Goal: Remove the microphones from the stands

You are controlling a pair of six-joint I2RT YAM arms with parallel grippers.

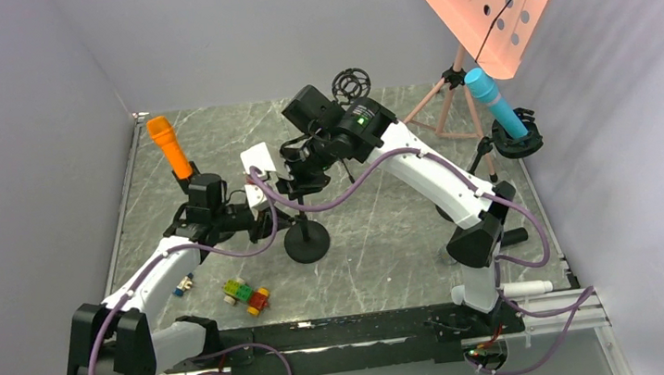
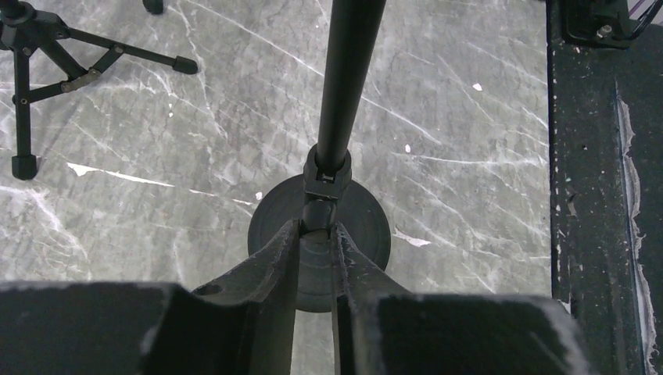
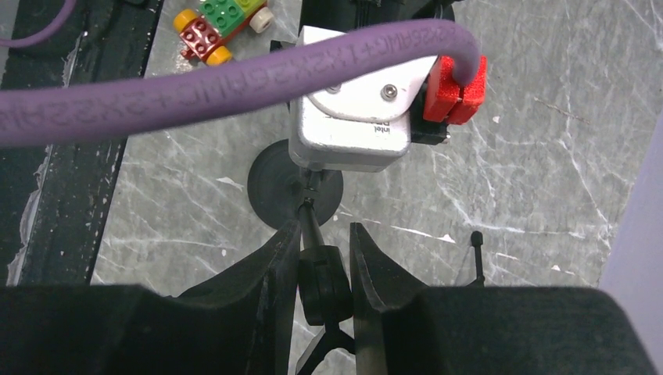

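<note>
A black stand with a round base (image 1: 307, 242) rises at the table's middle. My left gripper (image 1: 292, 218) reaches in from the left. In the left wrist view it (image 2: 318, 226) is shut on the pole (image 2: 348, 78) just above the base (image 2: 367, 226). My right gripper (image 1: 301, 177) comes down from above. Its fingers (image 3: 326, 234) are shut on a black cylindrical holder (image 3: 324, 285) at the pole's top. An orange microphone (image 1: 169, 147) leans behind my left wrist, its foot hidden. A blue microphone (image 1: 496, 103) sits in a ring mount at the right.
A salmon music stand (image 1: 486, 4) on a tripod fills the back right. A black spider mount (image 1: 351, 83) stands behind my right wrist. A toy brick car (image 1: 246, 294) lies near the front left. A small tripod (image 2: 23, 78) stands beyond the base. Grey walls close in at the left, right and back.
</note>
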